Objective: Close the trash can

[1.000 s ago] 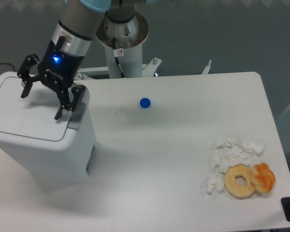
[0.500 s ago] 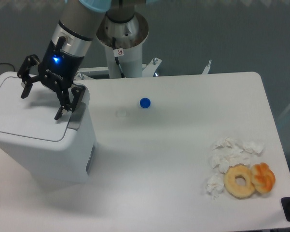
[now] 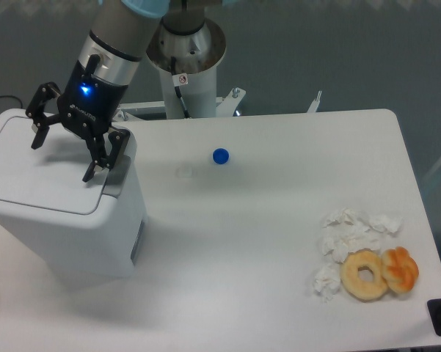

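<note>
Nothing moved since earlier, tool (image 3: 63,150) spread wide, empty, over trash can (image 3: 66,220) lid (image 3: 37,172)

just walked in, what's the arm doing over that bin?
The single arm's tool hangs open above the flat lid of the large white plastic trash can at the table's left end, gripping nothing. The lid appears to lie flat and shut. Elsewhere on the white table: a small blue cap, crumpled white tissues and a doughnut and a pastry, all untouched.
</note>
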Motion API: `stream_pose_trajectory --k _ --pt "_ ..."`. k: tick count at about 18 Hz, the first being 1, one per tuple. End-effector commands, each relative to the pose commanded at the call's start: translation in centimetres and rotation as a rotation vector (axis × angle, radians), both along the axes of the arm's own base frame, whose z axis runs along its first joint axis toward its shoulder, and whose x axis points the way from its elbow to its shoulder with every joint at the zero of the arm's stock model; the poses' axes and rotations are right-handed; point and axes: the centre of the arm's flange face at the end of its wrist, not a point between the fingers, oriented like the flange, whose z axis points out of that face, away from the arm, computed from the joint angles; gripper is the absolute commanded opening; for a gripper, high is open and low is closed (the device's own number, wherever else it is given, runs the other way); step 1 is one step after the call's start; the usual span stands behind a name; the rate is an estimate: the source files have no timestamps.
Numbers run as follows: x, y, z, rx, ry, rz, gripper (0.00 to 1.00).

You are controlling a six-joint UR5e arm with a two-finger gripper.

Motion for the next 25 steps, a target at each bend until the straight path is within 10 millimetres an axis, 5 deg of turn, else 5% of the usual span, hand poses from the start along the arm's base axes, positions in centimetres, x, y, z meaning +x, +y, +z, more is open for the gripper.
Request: stream_pose_trajectory --k 6,13,18,25 --pt "-1.1 -0.3 0.4 0.006 0.004 0.017 1.0" --pt "-8.1 -3.3 2.9 0.034 0.049 0.16 1.0" --pt "-13.7 -6.1 2.9 -0.012 0.116 0.285 1.0" --pt "-20.1 -10.7 3.0 -0.061 0.378 0.213 1.0"
